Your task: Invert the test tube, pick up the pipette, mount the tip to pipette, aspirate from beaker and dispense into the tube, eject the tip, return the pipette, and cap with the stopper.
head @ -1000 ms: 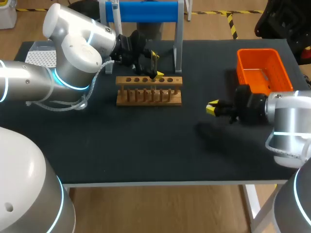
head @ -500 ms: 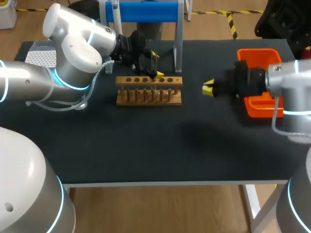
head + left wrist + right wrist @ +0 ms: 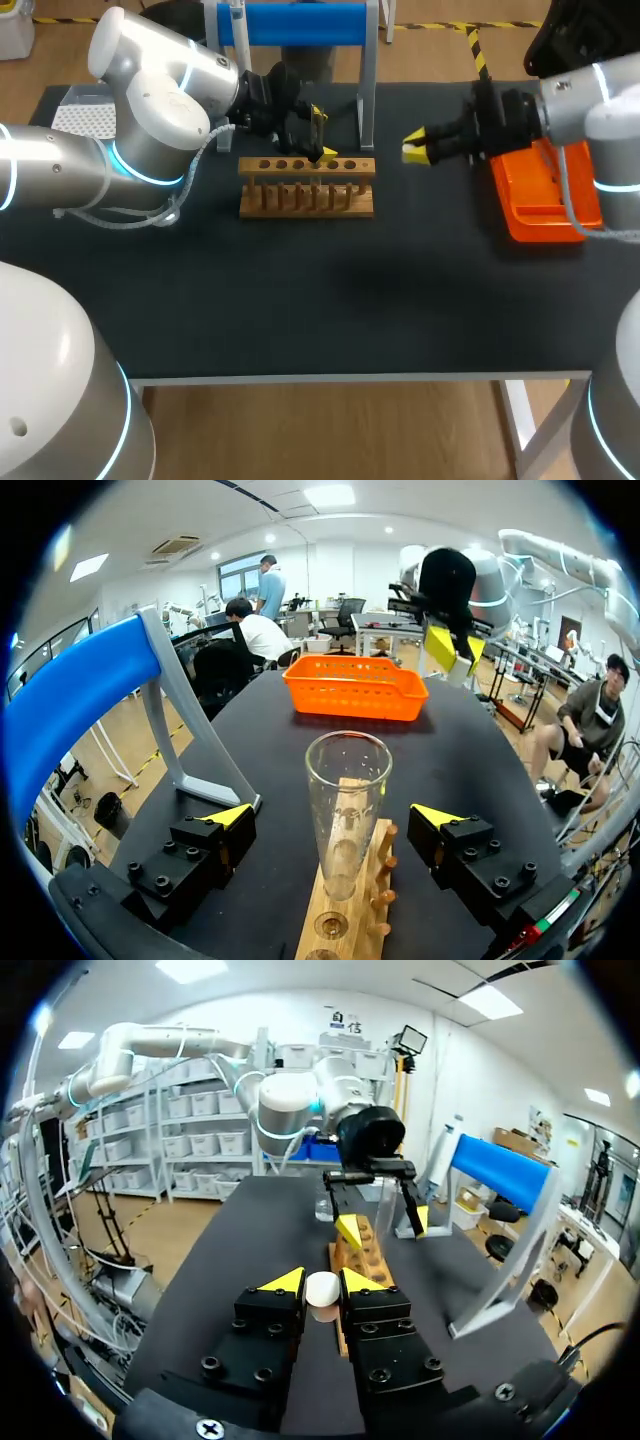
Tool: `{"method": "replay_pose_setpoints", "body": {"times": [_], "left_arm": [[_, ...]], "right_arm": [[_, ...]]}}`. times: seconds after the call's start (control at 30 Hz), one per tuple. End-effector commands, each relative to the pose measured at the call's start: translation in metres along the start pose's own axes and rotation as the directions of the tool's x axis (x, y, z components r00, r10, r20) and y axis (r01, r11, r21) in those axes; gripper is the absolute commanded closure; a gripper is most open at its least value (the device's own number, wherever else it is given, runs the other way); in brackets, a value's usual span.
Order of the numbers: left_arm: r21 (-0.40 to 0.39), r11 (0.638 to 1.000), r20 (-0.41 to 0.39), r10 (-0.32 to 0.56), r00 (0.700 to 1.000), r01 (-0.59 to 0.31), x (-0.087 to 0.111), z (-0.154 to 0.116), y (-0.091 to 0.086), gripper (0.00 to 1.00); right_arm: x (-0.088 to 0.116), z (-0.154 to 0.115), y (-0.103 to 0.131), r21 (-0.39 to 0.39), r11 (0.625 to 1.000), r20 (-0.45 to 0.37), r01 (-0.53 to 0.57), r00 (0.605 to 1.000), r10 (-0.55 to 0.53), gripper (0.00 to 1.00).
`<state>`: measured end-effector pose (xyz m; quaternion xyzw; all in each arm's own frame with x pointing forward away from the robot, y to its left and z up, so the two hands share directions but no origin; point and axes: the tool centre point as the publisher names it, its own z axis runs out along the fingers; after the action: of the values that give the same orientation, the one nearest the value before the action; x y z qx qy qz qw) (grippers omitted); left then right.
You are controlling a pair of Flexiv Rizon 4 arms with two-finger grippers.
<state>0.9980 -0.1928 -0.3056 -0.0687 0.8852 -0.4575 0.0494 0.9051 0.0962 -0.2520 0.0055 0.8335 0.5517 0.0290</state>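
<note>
A clear test tube stands mouth-up in the wooden rack, seen close in the left wrist view. My left gripper hangs over the rack, open, one finger on each side of the tube and neither touching it. My right gripper is in the air to the right of the rack, to the left of the orange basket. In the right wrist view that gripper is shut on a small white stopper, with the rack and my left gripper ahead of it.
A blue-topped stand with grey legs rises behind the rack, close to my left gripper. A white perforated box lies at the back left, partly behind my left arm. The black table is bare in front of the rack.
My right arm has swung from the front right toward the back and left, carrying the stopper closer to the rack. My left arm and the tube have stayed still.
</note>
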Motion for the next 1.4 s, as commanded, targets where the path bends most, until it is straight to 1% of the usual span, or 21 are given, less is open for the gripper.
{"method": "replay_pose_setpoints", "body": {"times": [0.03,0.17,0.37,0.7,0.93,1.13,1.4], "left_arm": [[0.001,1.000,-0.004,0.000,1.000,0.000,-0.001,0.001,0.000,0.00],[0.001,1.000,-0.004,0.000,1.000,0.000,-0.001,0.001,0.000,0.00],[0.001,1.000,-0.004,0.000,1.000,0.000,-0.001,0.001,0.000,0.00],[0.001,1.000,-0.004,0.000,1.000,0.000,-0.001,0.001,0.000,0.00],[0.001,1.000,-0.004,0.000,1.000,0.000,-0.001,0.001,0.000,0.00],[0.001,1.000,-0.004,0.000,1.000,0.000,-0.001,0.001,0.000,0.00],[0.001,1.000,-0.004,0.000,1.000,0.000,-0.001,0.001,0.000,0.00]], "right_arm": [[-0.012,0.009,0.014,0.010,1.000,-0.102,-0.012,0.995,0.013,1.00],[-0.020,0.017,0.024,0.019,1.000,-0.111,-0.006,0.994,0.008,1.00],[-0.034,0.030,0.037,0.030,0.999,-0.125,-0.031,0.992,0.034,1.00],[-0.059,0.041,0.055,0.039,0.999,-0.101,-0.037,0.994,0.041,1.00],[-0.071,0.045,0.070,0.029,0.999,-0.087,-0.036,0.996,0.038,1.00],[-0.075,0.049,0.080,0.023,0.999,-0.078,-0.032,0.996,0.034,1.00],[-0.075,0.058,0.085,0.032,0.999,-0.081,-0.016,0.997,0.019,1.00]]}}
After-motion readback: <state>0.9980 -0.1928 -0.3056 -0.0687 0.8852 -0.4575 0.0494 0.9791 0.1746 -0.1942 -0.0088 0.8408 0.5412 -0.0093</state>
